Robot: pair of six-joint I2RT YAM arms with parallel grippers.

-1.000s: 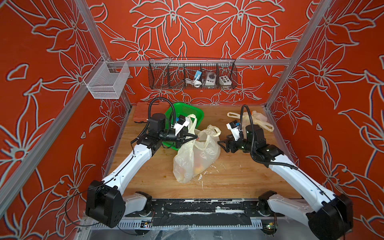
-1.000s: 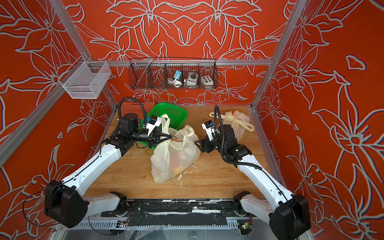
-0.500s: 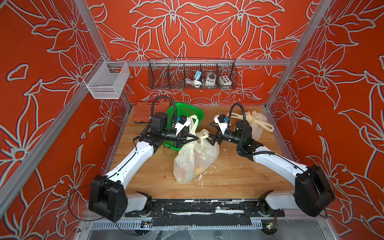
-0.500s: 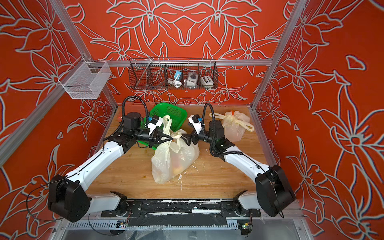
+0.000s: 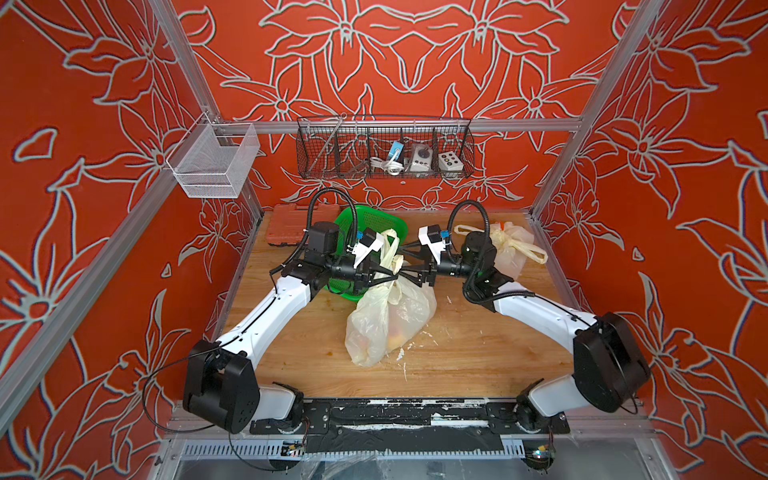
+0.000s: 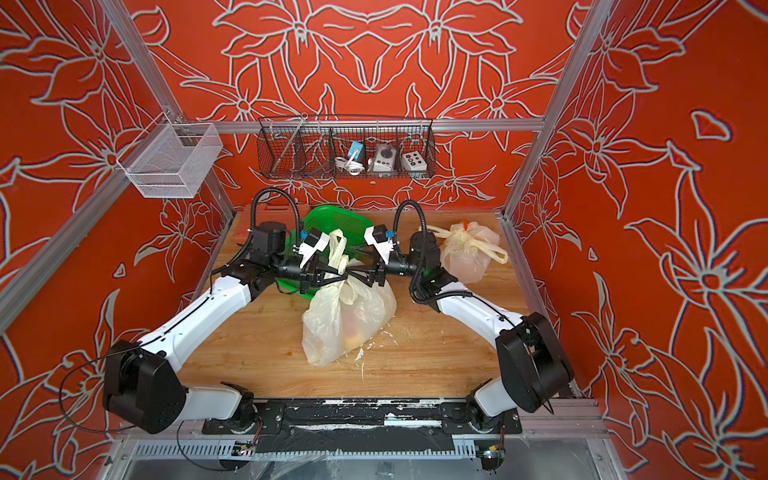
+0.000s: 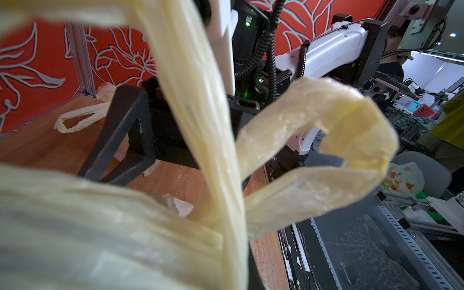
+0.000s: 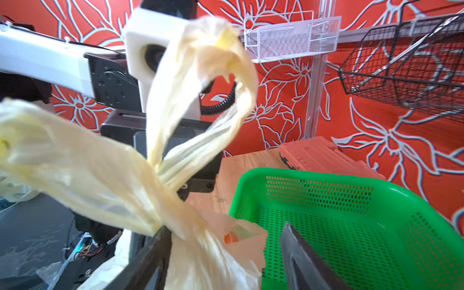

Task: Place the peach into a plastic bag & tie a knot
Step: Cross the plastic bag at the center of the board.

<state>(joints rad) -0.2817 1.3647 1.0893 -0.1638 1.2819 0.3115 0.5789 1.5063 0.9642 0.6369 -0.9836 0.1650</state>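
Your wooden table (image 5: pixel 478 353) carries everything here, with both arms reaching in from its near edge and meeting over the middle. The plastic bag (image 5: pixel 390 320) stands on the table just in front of the green basket (image 5: pixel 374 218), its body slumped on the wood and its handles (image 5: pixel 390 249) pulled up between the two arms. A second, tied bag (image 5: pixel 509 249) sits at the far right corner behind your right arm, well apart from the first. Your left claw (image 5: pixel 392 274) is closed tight, clamped on the plastic bag where the handles gather; its wrist view is filled with that pale film, so the fingers themselves are hidden. Your right claw (image 5: pixel 405 272) faces it, nearly tip to tip, with its jaws apart; in the right wrist view the bag's gathered neck lies against one finger (image 8: pixel 150 253) and the gap beside it is open. The peach (image 6: pixel 353 334) is inside the plastic bag, low down, showing orange-yellow through the film.
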